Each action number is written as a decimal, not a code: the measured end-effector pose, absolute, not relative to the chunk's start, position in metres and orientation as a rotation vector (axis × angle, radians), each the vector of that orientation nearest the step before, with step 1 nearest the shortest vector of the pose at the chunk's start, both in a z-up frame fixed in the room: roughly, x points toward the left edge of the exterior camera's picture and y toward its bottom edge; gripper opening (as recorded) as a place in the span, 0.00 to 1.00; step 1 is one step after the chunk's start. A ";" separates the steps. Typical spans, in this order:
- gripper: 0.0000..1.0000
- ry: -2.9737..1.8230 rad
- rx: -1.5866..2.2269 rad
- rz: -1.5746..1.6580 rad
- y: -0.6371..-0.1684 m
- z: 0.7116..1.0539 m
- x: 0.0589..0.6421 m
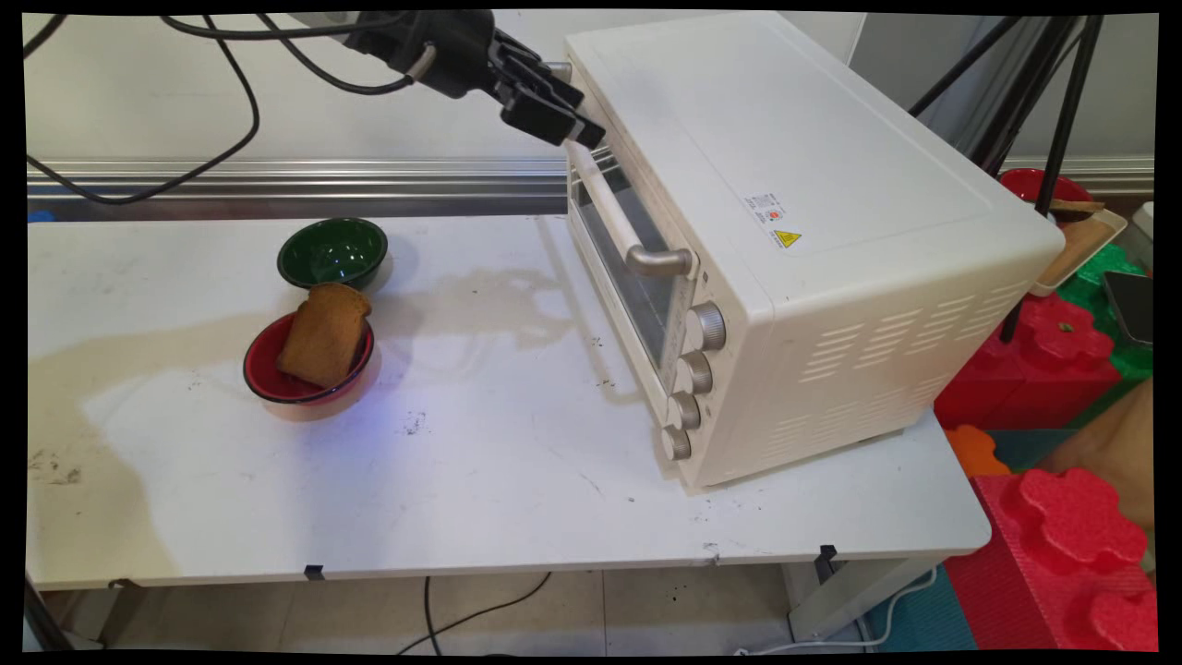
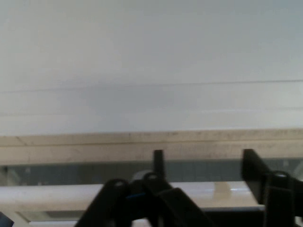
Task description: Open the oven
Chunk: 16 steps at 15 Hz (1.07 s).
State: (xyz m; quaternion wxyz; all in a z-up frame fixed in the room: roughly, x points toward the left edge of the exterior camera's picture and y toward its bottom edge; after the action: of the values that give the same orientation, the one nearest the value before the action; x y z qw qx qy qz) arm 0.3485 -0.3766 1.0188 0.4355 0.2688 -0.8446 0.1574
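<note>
A cream toaster oven (image 1: 813,185) stands on the right half of the white table (image 1: 480,480), its glass door shut. My black gripper (image 1: 572,127) hovers at the door's upper far corner, just over the top end of the pale bar handle (image 1: 609,212). In the hand view the gripper (image 2: 203,165) is open, and the two fingers (image 2: 158,163) stand apart in front of the handle (image 2: 57,196) and the door glass (image 2: 71,172). Nothing is held. To the left, a slice of brown bread (image 1: 323,337) leans in a red bowl (image 1: 268,374).
An empty green bowl (image 1: 332,251) sits behind the red one. Four knobs (image 1: 694,374) run down the oven's front. Red foam blocks (image 1: 1053,351) and black tripod legs (image 1: 1053,111) stand past the table's right edge. Black cables (image 1: 231,92) hang at the upper left.
</note>
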 end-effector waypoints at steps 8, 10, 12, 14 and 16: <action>0.00 -2.117 0.667 0.376 -0.389 1.010 0.334; 0.00 -2.123 0.670 0.369 -0.393 1.006 0.331; 0.00 -2.128 0.673 0.364 -0.396 1.003 0.327; 0.00 -2.135 0.677 0.358 -0.399 0.998 0.325; 0.00 -2.141 0.679 0.353 -0.400 0.994 0.324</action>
State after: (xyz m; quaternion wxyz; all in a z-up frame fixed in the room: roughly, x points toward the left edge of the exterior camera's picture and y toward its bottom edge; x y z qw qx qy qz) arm 0.3238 -0.3998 0.9937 0.4204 0.2711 -0.8544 0.1407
